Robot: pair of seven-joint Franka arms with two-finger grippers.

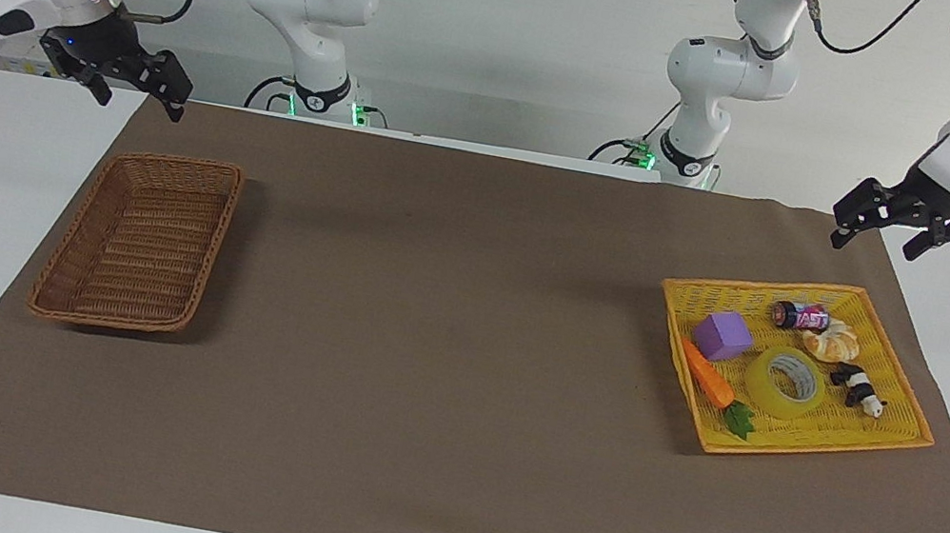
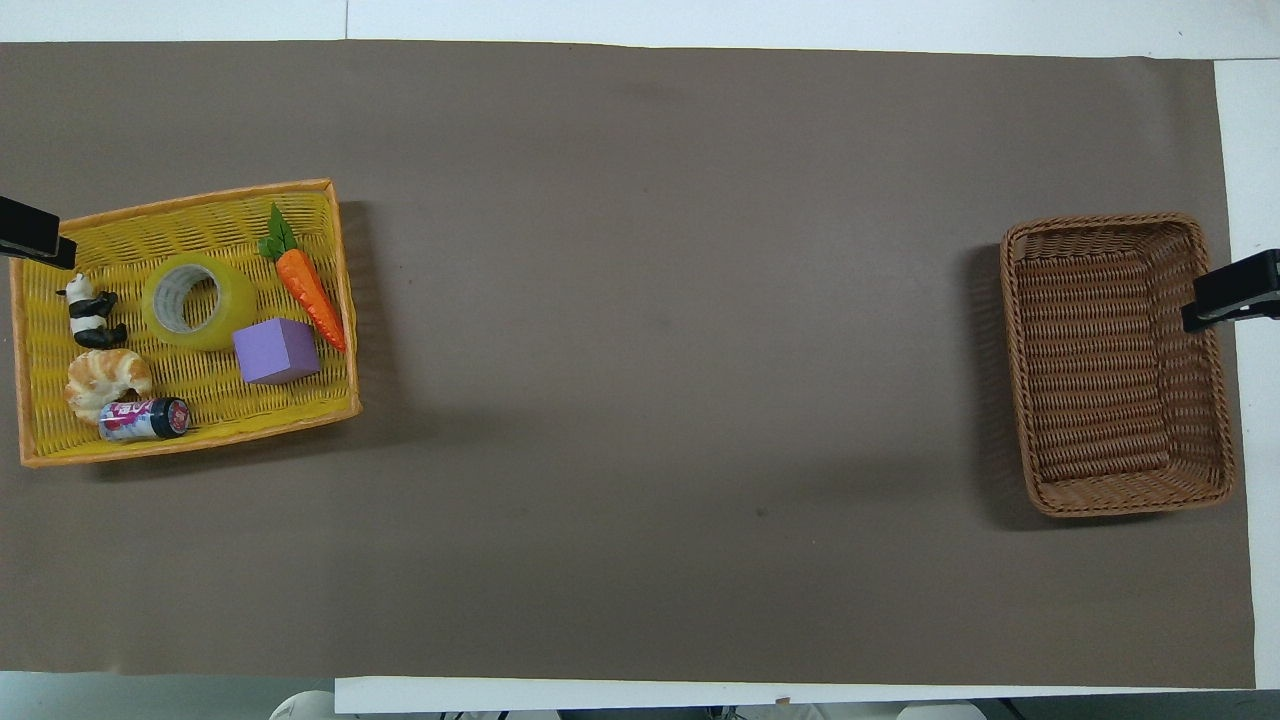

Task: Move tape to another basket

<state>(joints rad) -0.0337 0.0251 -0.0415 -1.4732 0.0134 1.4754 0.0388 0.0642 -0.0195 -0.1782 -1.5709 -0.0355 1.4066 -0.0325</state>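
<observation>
Nothing begun: the tape [image 1: 785, 381] lay flat in the yellow tray [image 1: 793, 442], both the left gripper [image 1: 911, 224] and right gripper [image 1: 136, 88] hung wide and empty, so the left must next descend onto the roll, bound for the wicker basket [image 1: 136, 243].

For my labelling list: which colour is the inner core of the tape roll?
Pale grey-white, inside the translucent yellow tape; the overhead view shows it best.

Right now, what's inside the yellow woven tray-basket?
Inside the yellow woven tray-basket: a translucent yellow tape roll lying flat, a purple cube, a toy carrot, a panda figure, a bread roll and a small can. The weave under each is covered.
</observation>
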